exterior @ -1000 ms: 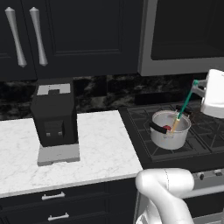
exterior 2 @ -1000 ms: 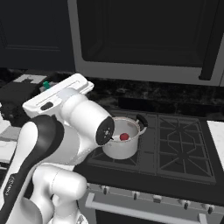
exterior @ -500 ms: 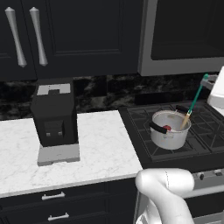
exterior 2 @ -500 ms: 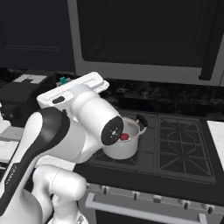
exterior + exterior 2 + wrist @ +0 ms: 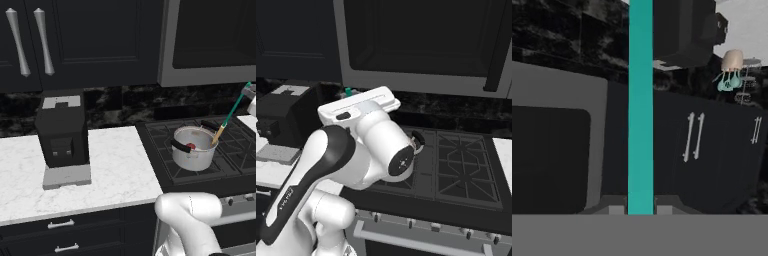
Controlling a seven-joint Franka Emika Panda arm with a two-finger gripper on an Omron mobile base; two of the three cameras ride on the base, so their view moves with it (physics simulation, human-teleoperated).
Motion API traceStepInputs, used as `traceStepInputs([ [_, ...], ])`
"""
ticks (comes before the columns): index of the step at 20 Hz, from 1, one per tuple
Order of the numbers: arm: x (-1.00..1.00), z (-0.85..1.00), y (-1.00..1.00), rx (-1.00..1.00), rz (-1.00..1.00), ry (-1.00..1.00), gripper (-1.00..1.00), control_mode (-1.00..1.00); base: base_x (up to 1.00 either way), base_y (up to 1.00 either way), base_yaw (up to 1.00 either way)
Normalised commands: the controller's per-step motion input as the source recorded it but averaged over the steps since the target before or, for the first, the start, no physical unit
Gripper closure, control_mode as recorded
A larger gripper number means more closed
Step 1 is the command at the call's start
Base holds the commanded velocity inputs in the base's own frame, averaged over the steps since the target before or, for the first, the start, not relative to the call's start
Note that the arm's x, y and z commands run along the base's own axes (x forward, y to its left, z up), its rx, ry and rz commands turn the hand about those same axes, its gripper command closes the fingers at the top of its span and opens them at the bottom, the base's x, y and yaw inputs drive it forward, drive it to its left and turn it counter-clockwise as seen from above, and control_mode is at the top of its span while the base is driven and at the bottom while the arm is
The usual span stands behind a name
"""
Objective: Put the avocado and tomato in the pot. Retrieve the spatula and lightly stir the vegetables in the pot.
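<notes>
Hand view shows the gripper [image 5: 640,209] clamped on the spatula [image 5: 640,100] by its teal handle. It looks light, stiff and slim, so a grip high on the handle suits gentle stirring in the pot [image 5: 194,148] beside the tomato [image 5: 190,147].

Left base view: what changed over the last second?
The hand has swung out to the right, tilting the spatula further; its yellow head is now at the pot's right rim. The gripper stays shut on the teal handle. Pot, tomato and coffee machine haven't moved.
</notes>
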Motion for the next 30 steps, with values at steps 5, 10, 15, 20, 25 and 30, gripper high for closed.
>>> traceStepInputs([
  [5,0.24,0.00,-0.41,0.09,-0.05,0.07,1.00,-1.00,0.00,0.00,0.00],
  [10,0.27,-0.23,-0.35,0.06,-0.05,0.05,1.00,-1.00,0.00,0.00,0.00],
  [15,0.39,-0.40,-0.11,0.00,-0.03,0.03,1.00,-1.00,0.00,0.00,0.00],
  [20,0.47,-0.16,0.00,0.00,-0.06,0.01,1.00,-1.00,0.00,0.00,0.00],
  [25,0.43,-0.31,0.00,-0.01,-0.06,0.05,1.00,-1.00,0.00,0.00,0.00],
  [30,0.29,-0.30,-0.01,-0.01,-0.08,0.04,1.00,-1.00,0.00,0.00,0.00],
])
